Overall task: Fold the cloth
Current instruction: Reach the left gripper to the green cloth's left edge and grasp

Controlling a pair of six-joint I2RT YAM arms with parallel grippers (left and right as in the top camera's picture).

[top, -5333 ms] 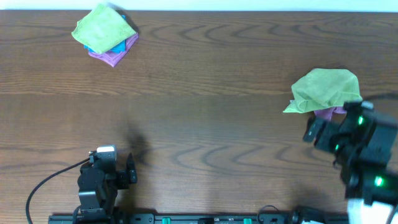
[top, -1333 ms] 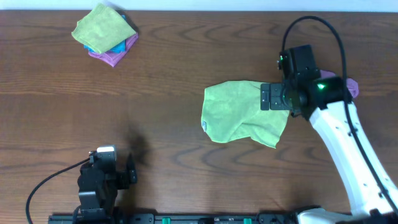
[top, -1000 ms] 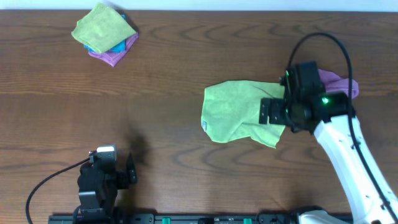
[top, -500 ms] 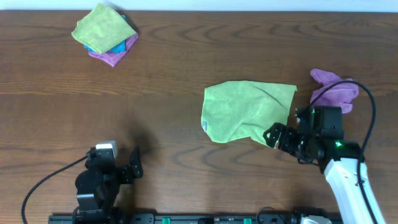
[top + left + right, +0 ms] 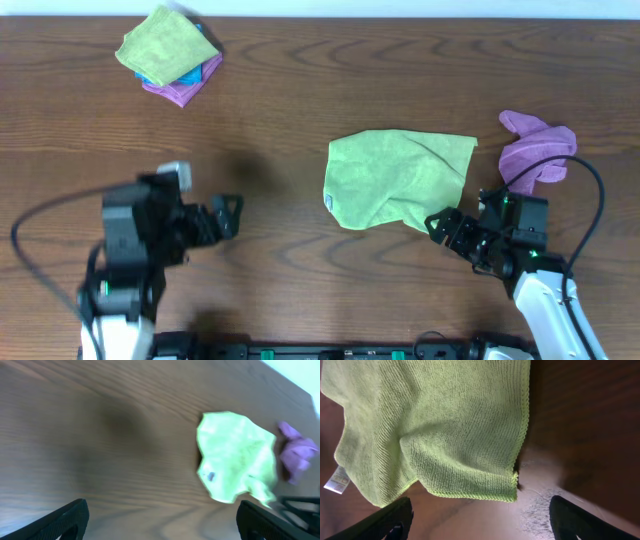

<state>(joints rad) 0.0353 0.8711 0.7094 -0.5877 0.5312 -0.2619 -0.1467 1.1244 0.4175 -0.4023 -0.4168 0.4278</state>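
A light green cloth lies spread and rumpled on the wooden table, right of centre, with a white tag at its left edge. It also shows in the left wrist view and fills the upper right wrist view. My right gripper is open and empty, just below the cloth's lower right corner; its fingers frame that corner. My left gripper is open and empty, well to the left of the cloth.
A crumpled purple cloth lies right of the green one. A stack of folded cloths, green on blue and purple, sits at the far left corner. The table's far edge runs along the top.
The right gripper dragged the green cloth off the purple one to the centre, let it go and drew back toward the front edge. The left arm has risen and swung forward to the right.
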